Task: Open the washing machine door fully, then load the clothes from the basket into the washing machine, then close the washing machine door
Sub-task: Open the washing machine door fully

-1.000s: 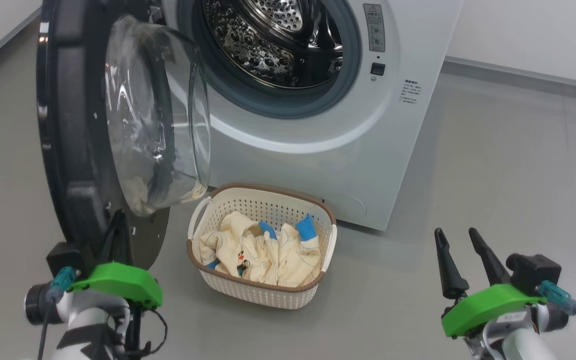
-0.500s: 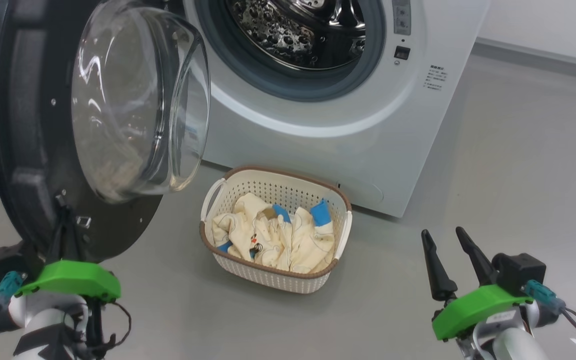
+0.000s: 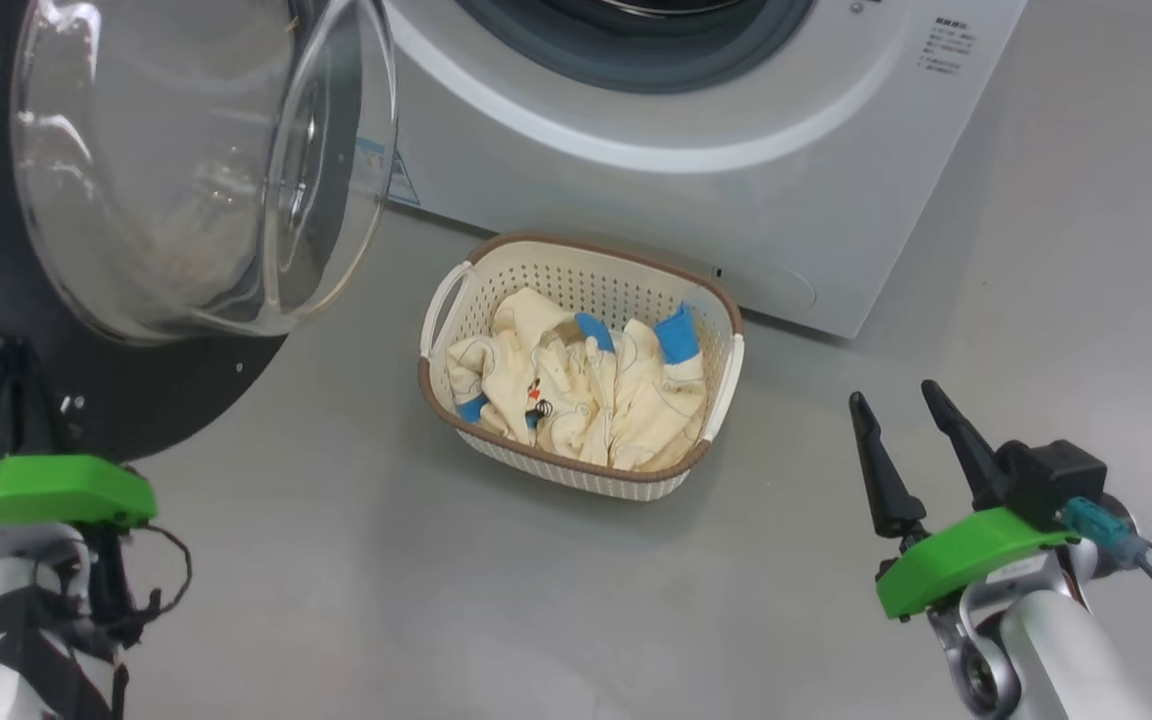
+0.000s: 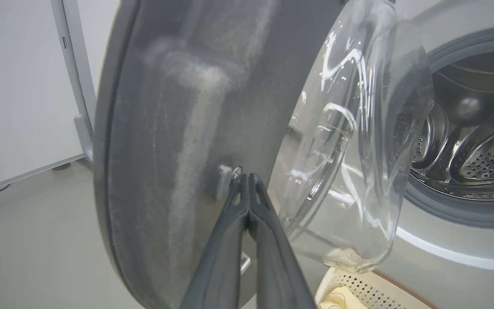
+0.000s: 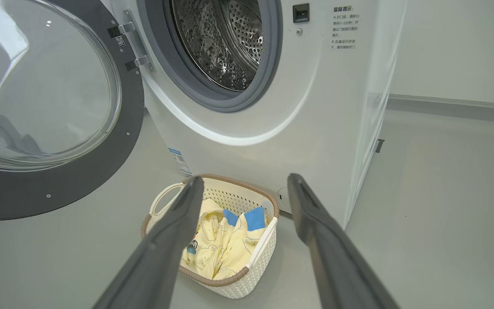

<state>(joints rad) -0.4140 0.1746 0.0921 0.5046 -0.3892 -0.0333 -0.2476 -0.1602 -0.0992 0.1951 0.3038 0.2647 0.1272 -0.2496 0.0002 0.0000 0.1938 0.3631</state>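
The washing machine (image 3: 656, 170) carries a block of small grey print (image 5: 344, 25) on its glossy white front (too fine to read) and a blue-and-white sticker (image 5: 179, 159) low down, also illegible. Its grey rubber seal (image 5: 212, 96) rings a perforated steel drum (image 5: 225, 47).

The washing machine door (image 3: 136, 390) hangs open at the machine's left. Its wide rim is matt black and dotted with small screws, and its clear glass bowl (image 3: 196, 170) bulges out, smooth and glinting.

The basket (image 3: 456, 300) stands on the grey floor (image 3: 436, 600) just in front of the machine, below the port. It is cream plastic with perforated walls, a brown woven-look rim and white handles. The clothes (image 3: 576, 390) lie crumpled inside it, soft cream-yellow cloth with bright blue cuffs, thin line prints and a small red-and-black mark.

The left gripper (image 4: 245, 178) has its fingers pressed together. Their tips sit at a small metal catch (image 4: 230, 174) on the door's inner rim, seemingly touching it, though the blur leaves that unsure. The right gripper (image 3: 890, 392) hovers to the right of the basket with its long dark tapered fingers spread and nothing between them.

Since a second ago the head camera has tipped downward, so the drum has left that view. The door now stands wider from the machine front, its bowl turned more toward the camera. The basket and clothes lie as before.
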